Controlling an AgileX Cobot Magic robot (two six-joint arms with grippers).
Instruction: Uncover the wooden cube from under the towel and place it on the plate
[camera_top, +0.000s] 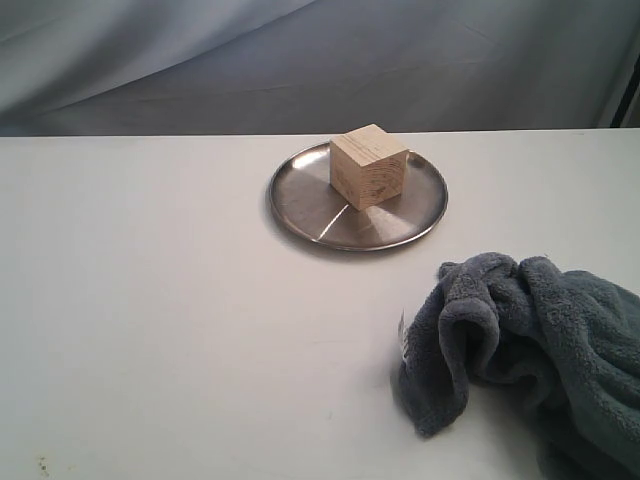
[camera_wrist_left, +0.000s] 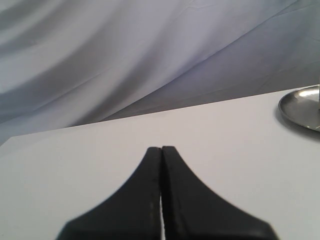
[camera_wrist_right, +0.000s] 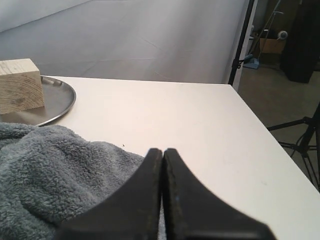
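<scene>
The wooden cube (camera_top: 368, 166) stands upright on the steel plate (camera_top: 300, 205) at the back middle of the white table; the right wrist view also catches the cube (camera_wrist_right: 19, 85) and the plate (camera_wrist_right: 59, 97). The blue-grey towel (camera_top: 530, 350) lies crumpled at the front right, apart from the plate, and shows as the towel (camera_wrist_right: 50, 170) in the right wrist view. Neither arm appears in the exterior view. My left gripper (camera_wrist_left: 161, 148) is shut over bare table, with the plate (camera_wrist_left: 300, 107) off to one side. My right gripper (camera_wrist_right: 163, 150) is shut, empty, just above the towel's edge.
The white table (camera_top: 150, 300) ends at a back edge before a grey draped backdrop (camera_top: 300, 60). In the right wrist view the table's side edge (camera_wrist_right: 270, 140) drops off toward a floor with light stands (camera_wrist_right: 300, 140).
</scene>
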